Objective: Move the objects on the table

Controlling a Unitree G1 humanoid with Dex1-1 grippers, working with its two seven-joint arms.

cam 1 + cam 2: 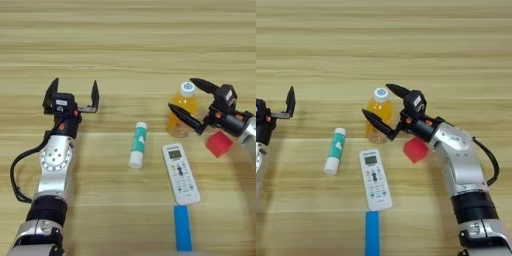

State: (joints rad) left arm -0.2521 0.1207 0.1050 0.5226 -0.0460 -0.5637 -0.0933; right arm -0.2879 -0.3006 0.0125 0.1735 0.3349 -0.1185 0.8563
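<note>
Starting at the left, the left hand (pixel 72 93) hovers over bare desk (pixel 125 45) with its two black fingers spread apart, holding nothing and well apart from every item. Next comes the white-and-teal tube (pixel 137 144), lying flat and nearly upright in the picture, untouched. To its right lies the white remote control (pixel 180 173), also flat, with the flat blue bar (pixel 182 227) just below its near end, close to the lower edge of the view. Above the remote stands the orange drink bottle (pixel 378 114), upright with its white cap on. The right hand (pixel 381 107) has its fingers splayed wide on either side of the bottle, one tip beside the cap and the other low beside the body; they bracket it without squeezing, so it is released, not gripping. The red cube (pixel 416 149) sits on the desk just below that wrist.

As a judgement, nothing looks relocated yet: all five items rest on the desk, and the bottle seems the first candidate, with closing, lifting and the remaining four items still ahead.
</note>
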